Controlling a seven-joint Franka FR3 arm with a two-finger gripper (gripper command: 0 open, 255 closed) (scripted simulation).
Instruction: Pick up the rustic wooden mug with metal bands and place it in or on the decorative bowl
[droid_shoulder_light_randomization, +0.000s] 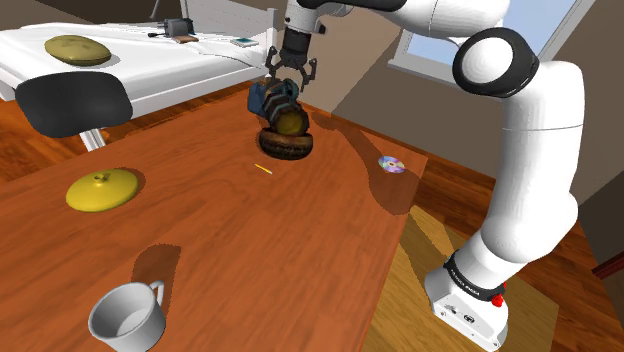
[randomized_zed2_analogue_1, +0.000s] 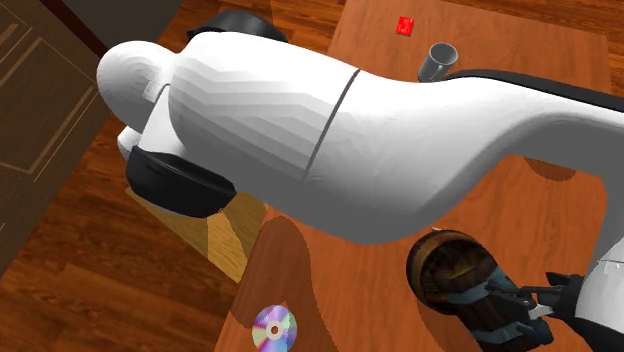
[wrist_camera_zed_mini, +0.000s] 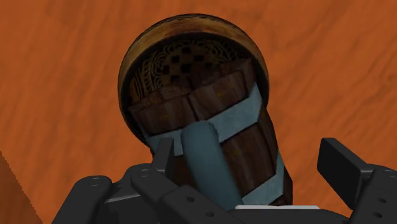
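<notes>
On the surface (droid_shoulder_light_randomization: 250, 230), in the shoulder view, the mug (droid_shoulder_light_randomization: 270, 98) is seen tilted in the bowl (droid_shoulder_light_randomization: 285, 148), at nine o'clock from a disc (droid_shoulder_light_randomization: 392, 164). In the second exterior view it is seen leaning out toward four o'clock. In the wrist view the jaws are shown apart, not clamped on it.

Yellow lid (droid_shoulder_light_randomization: 102, 189), white cup (droid_shoulder_light_randomization: 127, 314), disc (droid_shoulder_light_randomization: 391, 164)

Mug (wrist_camera_zed_mini: 213, 105): dark wood staves, smooth matt blue-grey bands, metal-looking. Bowl (wrist_camera_zed_mini: 191, 22): dark, patterned inside, worn yellowish rim. Desk (droid_shoulder_light_randomization: 250, 250): reddish wood grain, matt; disc (droid_shoulder_light_randomization: 392, 164) glossy, iridescent; cup (droid_shoulder_light_randomization: 127, 315) smooth, plain white.
</notes>
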